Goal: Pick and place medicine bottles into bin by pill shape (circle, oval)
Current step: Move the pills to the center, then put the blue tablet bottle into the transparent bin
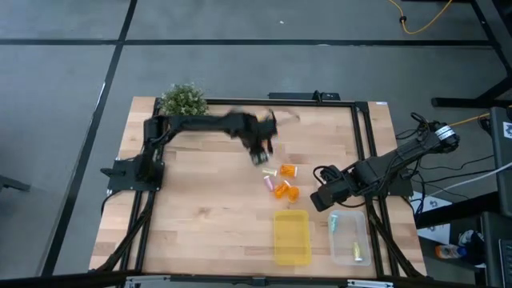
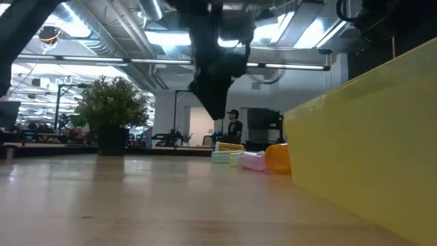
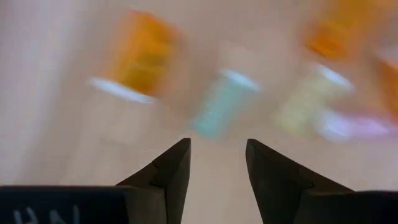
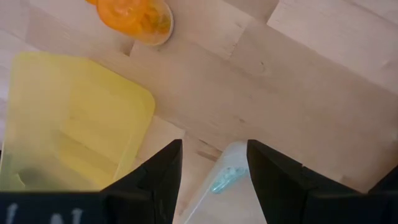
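Fingers of the left gripper (image 3: 217,163) stand apart with nothing between them, hanging over the middle of the table (image 1: 200,216) just above a loose cluster of medicine bottles (image 1: 282,181). Through its wrist camera the cluster is smeared: a pale teal bottle (image 3: 219,104) lies straight ahead of the fingertips, an orange one (image 3: 140,53) to one side, and what seems to be a yellowish one (image 3: 306,102) to the other. From table height the gripper hangs dark over the same little heap, an orange bottle (image 2: 277,158) lying on its side next to a pinkish one (image 2: 251,161).

Beyond the cluster sits the yellow bin (image 1: 292,237), and just beside it a clear bin (image 1: 350,237) with a couple of bottles already lying in it. The right gripper (image 4: 212,163) hovers over the gap between those two bins, its fingers parted and empty, with one orange bottle (image 4: 134,17) on the wood beyond the yellow bin's corner.

A potted plant (image 1: 183,100) stands at the table's far edge. A person (image 2: 234,126) stands far back in the room.
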You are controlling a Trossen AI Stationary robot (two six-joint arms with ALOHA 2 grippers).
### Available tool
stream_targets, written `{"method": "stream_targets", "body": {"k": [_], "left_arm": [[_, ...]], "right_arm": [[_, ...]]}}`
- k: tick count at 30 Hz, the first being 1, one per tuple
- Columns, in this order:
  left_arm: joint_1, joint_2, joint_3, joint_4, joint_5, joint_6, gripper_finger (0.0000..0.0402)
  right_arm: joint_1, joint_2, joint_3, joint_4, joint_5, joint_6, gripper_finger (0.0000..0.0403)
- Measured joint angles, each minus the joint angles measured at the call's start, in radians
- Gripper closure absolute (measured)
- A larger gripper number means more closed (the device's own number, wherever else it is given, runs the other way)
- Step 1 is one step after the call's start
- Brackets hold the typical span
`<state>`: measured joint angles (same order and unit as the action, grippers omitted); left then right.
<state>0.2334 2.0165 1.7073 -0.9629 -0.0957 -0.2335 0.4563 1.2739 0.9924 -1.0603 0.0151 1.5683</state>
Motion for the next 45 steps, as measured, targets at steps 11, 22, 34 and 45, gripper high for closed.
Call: {"method": "stream_targets", "body": {"k": [11, 22, 34, 45], "left_arm": [[0.201, 0.034, -0.003, 0.065, -0.160, -0.044, 0.0253], [0.121, 0.199, -0.003, 0.142, 0.053, -0.120, 0.0253], [-0.110, 0.206, -0.003, 0.375, 0.279, -0.211, 0.0253], [-0.103, 0.093, 0.000, 0.064, 0.161, -0.189, 0.0253]], "right_arm": [[0.000, 0.000, 0.000, 0.002, 0.016, 0.001, 0.0221], [0.000, 0.000, 0.000, 0.002, 0.018, -0.002, 0.0221], [0.000, 0.000, 0.000, 0.001, 0.020, -0.006, 0.0221], [0.000, 0.000, 0.000, 0.002, 0.020, -0.005, 0.0221]]}}
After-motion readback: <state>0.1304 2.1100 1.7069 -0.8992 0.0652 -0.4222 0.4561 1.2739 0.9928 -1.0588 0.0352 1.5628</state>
